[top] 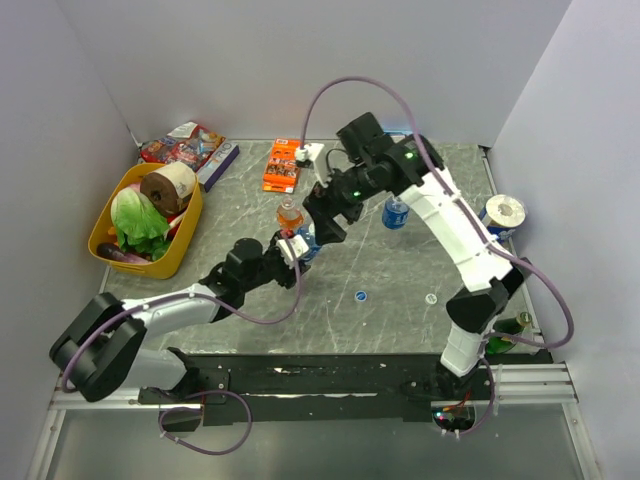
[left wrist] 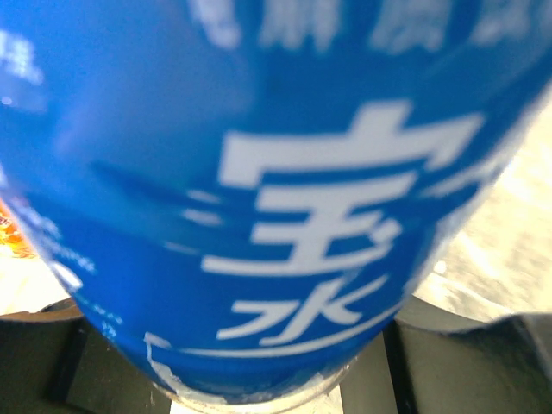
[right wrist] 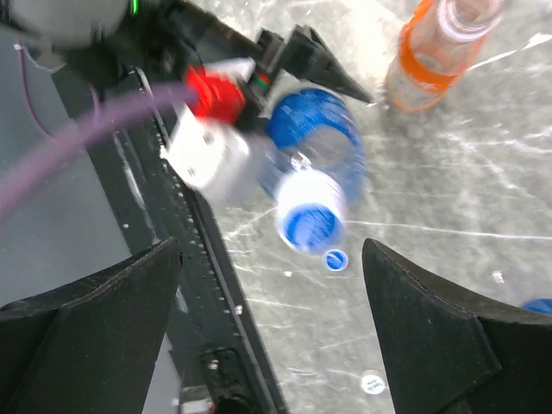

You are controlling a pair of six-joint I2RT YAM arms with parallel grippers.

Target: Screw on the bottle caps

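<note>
Right now, grips one blue-label bottle (top: 309,243) in the left jaws, clenched tight on its labelled body near the middle of the tabletop (top: 390,320). Lays the left arm (top: 170,305) low across the near left side. Fills the left wrist view almost edge to edge with that bottle's blue label (left wrist: 285,198) and its white characters, too close to be sharp. Wears a blue cap (right wrist: 310,226) on the neck, going by the right wrist view; cannot tell how far down the thread. Hangs the right jaws straight above that cap, released and spread wide, with nothing between the two black fingers (right wrist: 95,328). Bends the right arm (top: 455,225) in over the tabletop from the near right. Can see the taller bottle with orange liquid (top: 289,215) upright just beside the held one, on its far side; cannot tell whether capped. Can see a second blue-label bottle (top: 396,212) upright further right, close under the right arm and apart from the other two. Finds two more caps flat on the tabletop nearer the arm bases: a loose blue cap (top: 360,296) and a whitish cap (top: 431,298), apart from each other and from every bottle. Also finds a flat orange box (top: 282,165) at the far edge and, far left, a yellow basket (top: 178,258) of leafy greens (top: 140,222) and a brown roll (top: 168,187).
</note>
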